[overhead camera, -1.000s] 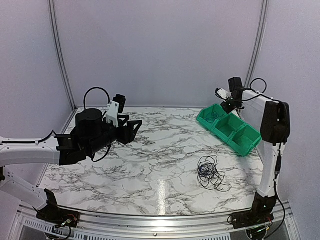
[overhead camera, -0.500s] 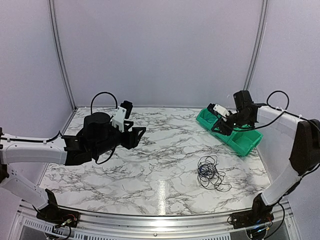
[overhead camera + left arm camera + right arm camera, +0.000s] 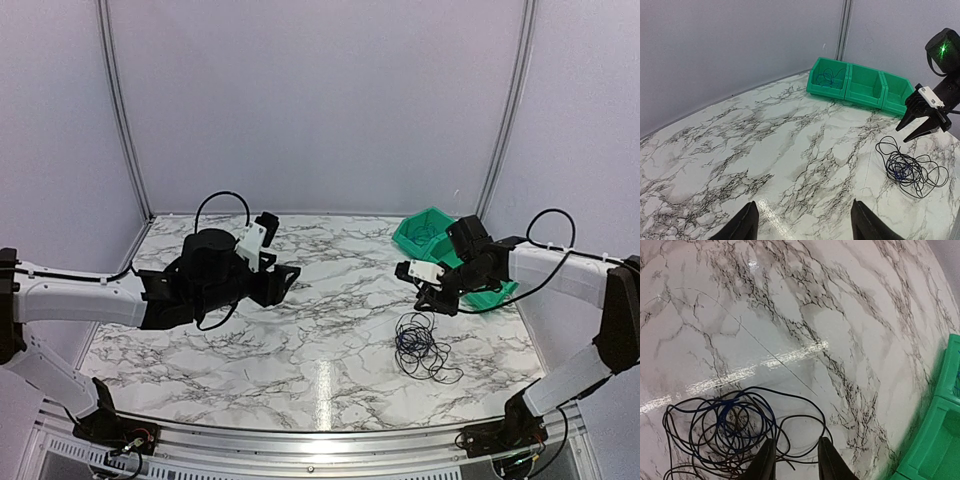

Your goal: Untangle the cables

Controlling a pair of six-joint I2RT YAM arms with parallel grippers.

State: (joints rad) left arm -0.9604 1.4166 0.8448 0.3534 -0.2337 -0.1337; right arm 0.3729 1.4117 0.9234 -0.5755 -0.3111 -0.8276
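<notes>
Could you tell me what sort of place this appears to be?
Probably a robotics lab work cell: plain grey panel walls enclose a marble-patterned table, with a row of green bins at its far right.

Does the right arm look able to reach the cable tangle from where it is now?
Probably yes: the right arm holds its jaws close over the far edge of the cables, apart and empty, with only bare table around and nothing in between.
</notes>
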